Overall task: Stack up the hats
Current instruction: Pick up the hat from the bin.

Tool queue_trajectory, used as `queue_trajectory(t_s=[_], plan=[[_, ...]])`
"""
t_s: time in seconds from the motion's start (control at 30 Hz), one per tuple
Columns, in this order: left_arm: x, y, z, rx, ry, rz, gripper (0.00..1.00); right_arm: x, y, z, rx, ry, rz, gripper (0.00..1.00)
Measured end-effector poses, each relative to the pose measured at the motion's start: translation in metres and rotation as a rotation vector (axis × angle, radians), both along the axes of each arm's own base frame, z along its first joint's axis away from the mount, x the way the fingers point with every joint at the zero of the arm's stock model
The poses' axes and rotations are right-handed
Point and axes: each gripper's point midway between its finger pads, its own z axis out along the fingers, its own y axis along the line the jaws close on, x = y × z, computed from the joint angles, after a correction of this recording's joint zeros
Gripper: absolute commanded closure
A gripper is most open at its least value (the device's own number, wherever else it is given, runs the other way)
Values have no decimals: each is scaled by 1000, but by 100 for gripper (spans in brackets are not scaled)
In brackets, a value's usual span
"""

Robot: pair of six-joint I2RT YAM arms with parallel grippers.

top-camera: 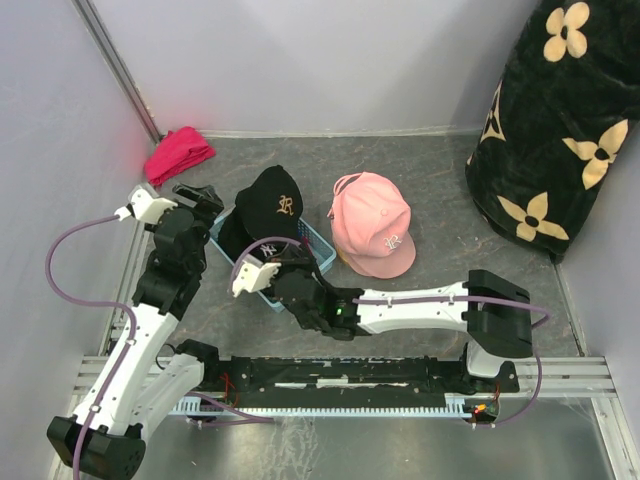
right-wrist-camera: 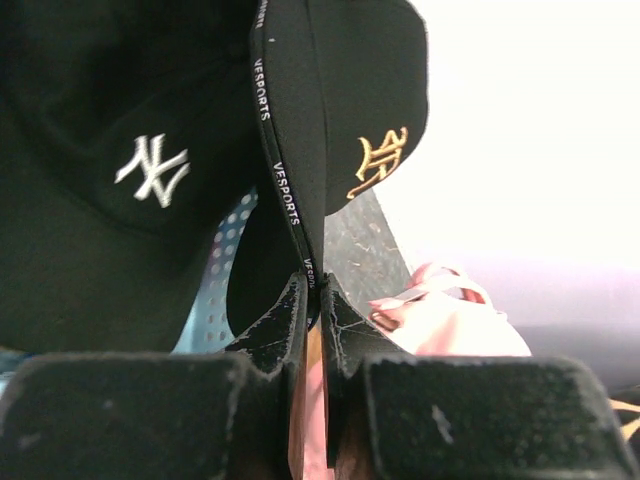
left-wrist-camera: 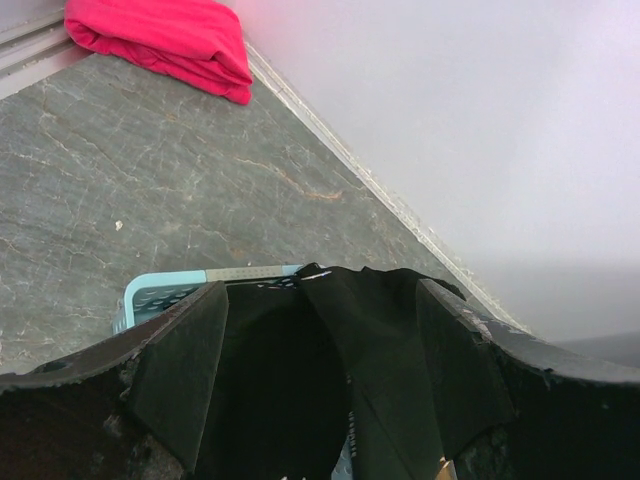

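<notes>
The stack looks barely begun. At centre-left of the top view two black hats sit together over the blue basket (top-camera: 318, 252). The black hat with the gold logo (top-camera: 275, 198) rides highest, and the black hat with the white NY logo (top-camera: 258, 246) lies just below it in the frame, touching it. Whether one truly nests on the other I cannot tell. The right jaws are pinched almost shut on the taped inner rim of the gold-logo hat, as the right wrist view shows, so that hat is probably the one being handled. The left jaws stand wide at the basket's left edge with black hat fabric beyond them, and no firm grip shows. The pink hat (top-camera: 375, 225) lies alone just right of centre, near the basket but apart from the black pair, so it at least is yet to be added. No other hats show. The table (top-camera: 430, 190) is grey, marbled and matte, and pale walls (top-camera: 300, 60) close it in. A red cloth (top-camera: 178, 152) is bunched in the upper-left corner, and a black blanket with cream flowers (top-camera: 560, 120) fills the upper right.
</notes>
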Motion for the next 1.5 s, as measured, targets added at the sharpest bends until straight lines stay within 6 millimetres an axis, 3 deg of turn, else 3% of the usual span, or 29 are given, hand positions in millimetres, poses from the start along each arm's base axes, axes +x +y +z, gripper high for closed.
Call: queue_trajectory(t_s=[0.17,0.53,0.8,1.33,1.5], plan=[[-1,0,3,-10,-12,1,18,11,-3,31,44,-30,-16,99],[0,0,7,-31,-34,6,17,22,0,55,50,-66,-3,99],[1,4,6,-29,-40,29,17,41,-2,85,94,-105,-19,99],[10,1,-4,-25,-16,23,15,75,-17,119,133,-179,-42,99],[16,-7,-10,-30,3,-14,15,83,-33,143,153,-214,-40,99]])
